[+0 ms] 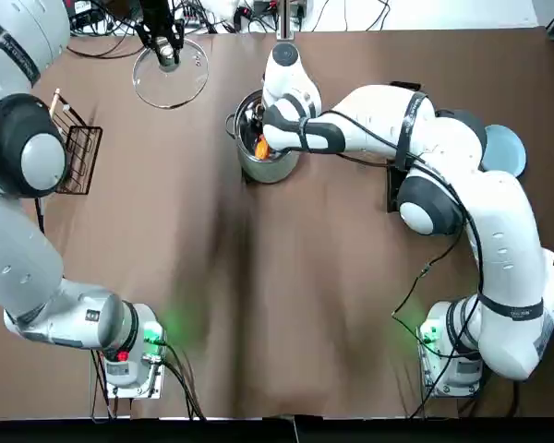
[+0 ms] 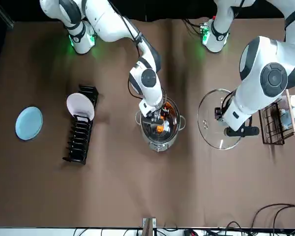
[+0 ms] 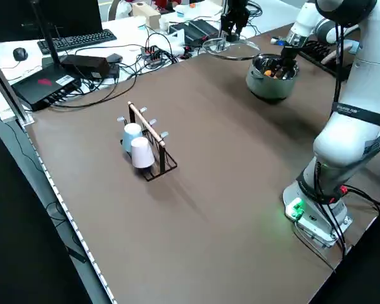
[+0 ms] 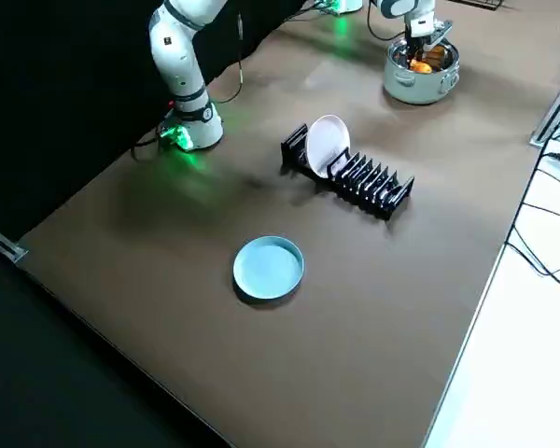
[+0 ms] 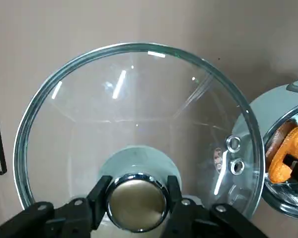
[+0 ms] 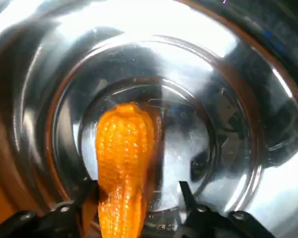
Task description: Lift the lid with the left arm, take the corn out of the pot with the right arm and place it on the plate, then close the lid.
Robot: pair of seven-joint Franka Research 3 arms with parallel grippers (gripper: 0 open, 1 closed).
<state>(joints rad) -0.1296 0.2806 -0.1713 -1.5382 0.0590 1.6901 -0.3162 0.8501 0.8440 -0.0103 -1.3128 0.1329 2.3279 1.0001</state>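
Note:
The steel pot (image 1: 270, 168) stands uncovered at the table's far middle, with the orange corn (image 6: 124, 158) lying on its bottom. My right gripper (image 6: 136, 191) is down inside the pot, open, its fingers on either side of the corn's near end; a gap shows beside one finger (image 6: 188, 196). From above the right gripper (image 1: 261, 143) hides most of the corn (image 1: 259, 147). My left gripper (image 1: 169, 51) is shut on the knob (image 5: 137, 201) of the glass lid (image 5: 139, 99), holding it to the pot's left. The blue plate (image 1: 505, 149) lies at the far right.
A black dish rack (image 2: 81, 140) with a white plate (image 2: 80, 106) stands between the pot and the blue plate. A wire mug rack (image 3: 145, 142) with two cups is on the left side. Cables and devices lie beyond the table's far edge.

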